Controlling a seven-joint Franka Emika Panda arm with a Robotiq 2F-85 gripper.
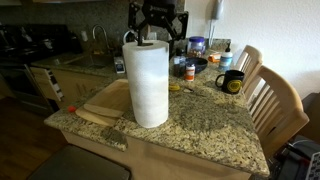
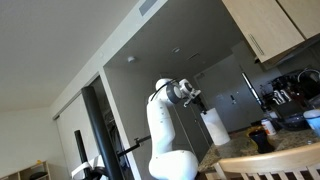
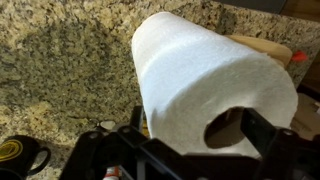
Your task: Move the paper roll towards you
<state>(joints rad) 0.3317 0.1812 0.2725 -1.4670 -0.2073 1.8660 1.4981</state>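
The paper roll (image 1: 148,85) is a tall white cylinder standing upright on the granite counter (image 1: 205,125). It also shows in an exterior view (image 2: 213,128). In the wrist view I look down on its top (image 3: 195,75), with the hollow core at the lower right. My gripper (image 1: 162,33) hangs just above the roll's top, also seen from afar (image 2: 193,98). In the wrist view its fingers (image 3: 200,128) are spread wide. One is at the roll's left edge and one is by the core hole. It is open and holds nothing.
A wooden cutting board (image 1: 100,100) lies next to the roll. A black and yellow mug (image 1: 231,82), jars and a black bowl (image 1: 197,45) stand behind the roll. Wooden chairs (image 1: 278,100) line one counter side. A stove (image 1: 20,50) is beyond.
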